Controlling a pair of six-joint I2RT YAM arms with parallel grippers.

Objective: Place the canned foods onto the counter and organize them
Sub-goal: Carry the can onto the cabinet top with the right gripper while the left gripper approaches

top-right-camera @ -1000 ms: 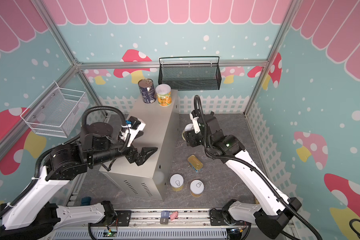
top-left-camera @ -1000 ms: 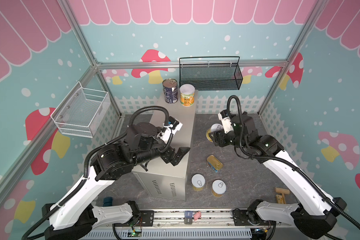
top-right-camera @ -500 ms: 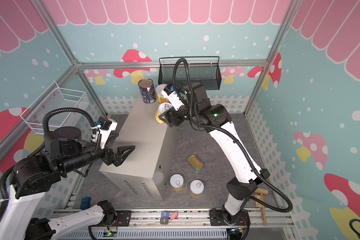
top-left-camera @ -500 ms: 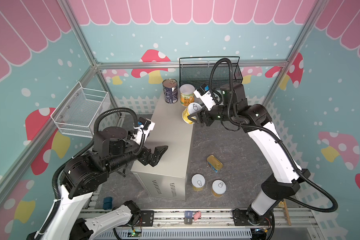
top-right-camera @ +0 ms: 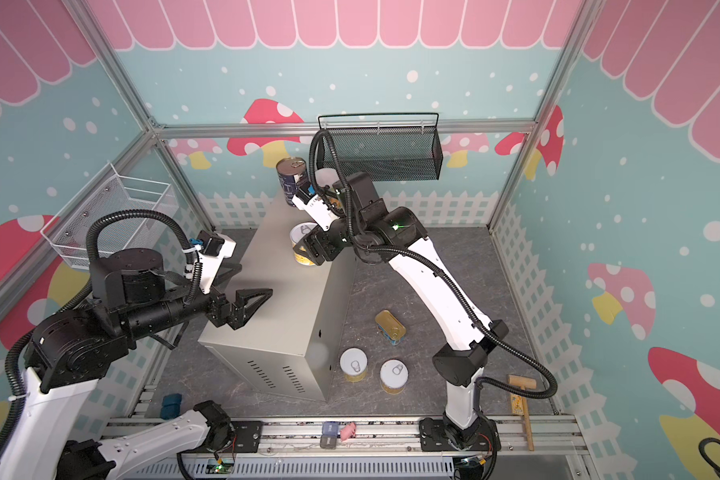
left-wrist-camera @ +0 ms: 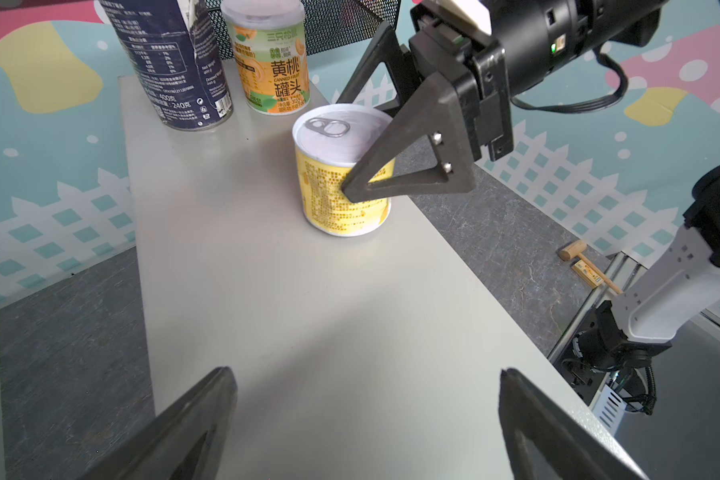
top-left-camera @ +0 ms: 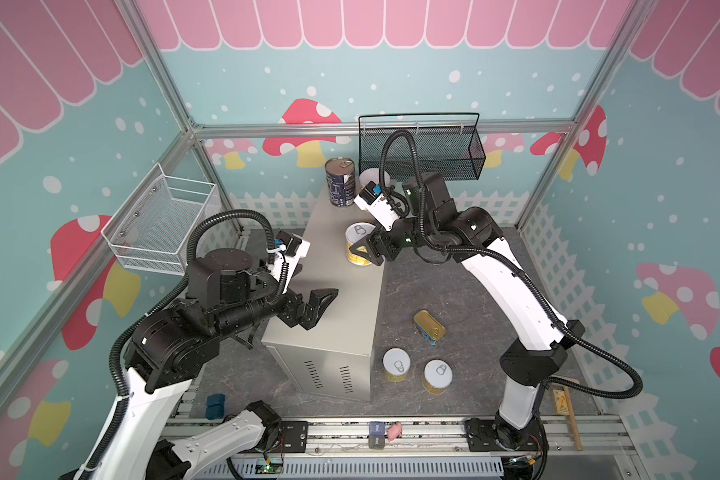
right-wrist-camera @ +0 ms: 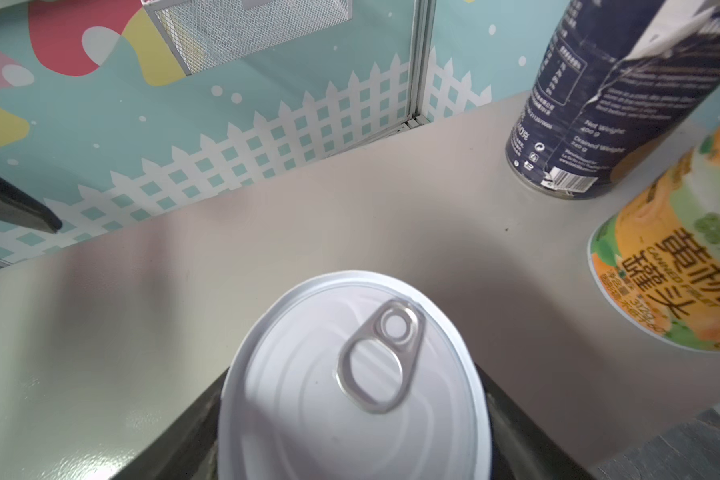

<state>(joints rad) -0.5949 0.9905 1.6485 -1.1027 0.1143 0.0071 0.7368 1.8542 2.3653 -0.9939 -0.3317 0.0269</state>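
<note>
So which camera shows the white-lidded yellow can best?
Left wrist view: the white-lidded yellow can stands unobstructed, label readable. The right wrist view crops it; in both top views the right arm mostly hides it.

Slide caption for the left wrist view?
Right gripper around a short yellow can on the counter, near the navy can and white-lidded can.

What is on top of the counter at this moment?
Three cans stand on the counter: the navy can, the white-lidded can and a short can between the jaws of the right gripper. Its arm covers most of the white-lidded can in both top views.
</note>
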